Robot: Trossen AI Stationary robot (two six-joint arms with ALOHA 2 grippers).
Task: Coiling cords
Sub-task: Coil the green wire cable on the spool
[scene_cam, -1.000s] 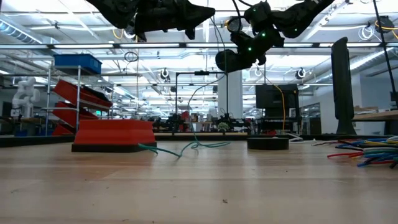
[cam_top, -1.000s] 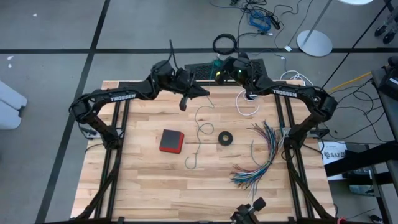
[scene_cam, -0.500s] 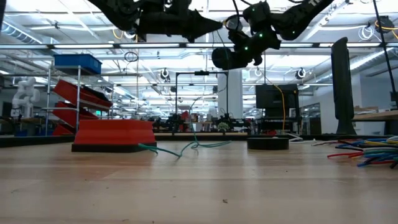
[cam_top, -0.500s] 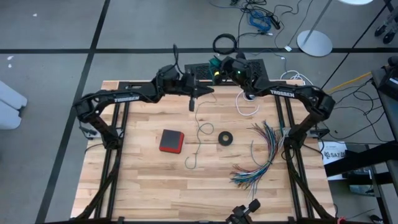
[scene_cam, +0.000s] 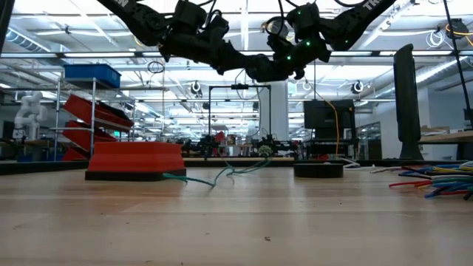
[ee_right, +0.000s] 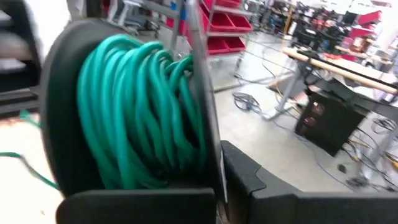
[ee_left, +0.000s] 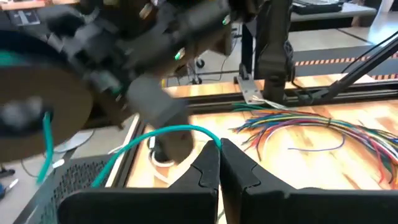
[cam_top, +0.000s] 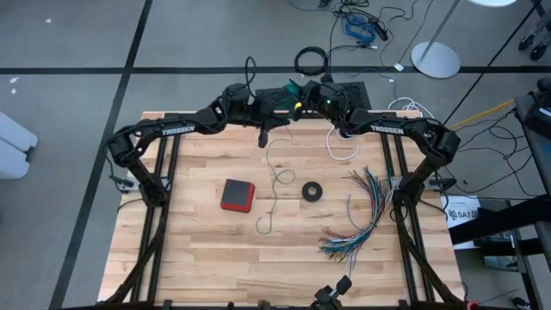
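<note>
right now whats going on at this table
Both arms are raised together over the table's far edge, winding the teal-green cord onto a black spool. The right pincer is shut on the spool, already thick with coils. The left pincer is shut on the cord and feeds it in. The loose remainder trails across the table past a red block. The white cord, a black ring and the multicoloured wires lie untouched.

White capitals reading TROSSEN run along the left arm, and the same word shows on the right arm. A white label beside the table's right edge starts "SAT"; the rest is unreadable.
</note>
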